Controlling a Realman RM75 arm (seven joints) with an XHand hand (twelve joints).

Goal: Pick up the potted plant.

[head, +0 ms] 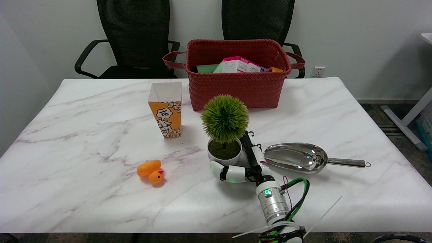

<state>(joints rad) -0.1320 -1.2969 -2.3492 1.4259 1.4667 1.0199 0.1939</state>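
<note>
I have the right hand [243, 164] open low beside the white pot of the potted plant [224, 133] at frame centre, fingers not yet closed on it, so the leafy ball stays free; lift not started.

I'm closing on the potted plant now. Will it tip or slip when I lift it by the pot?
The potted plant looks top-heavy: a wide green ball on a thin stem over a small white pot, so it may lean if gripped low. The pot looks smooth and could slip. The right hand is open beside its base on the table.
</note>
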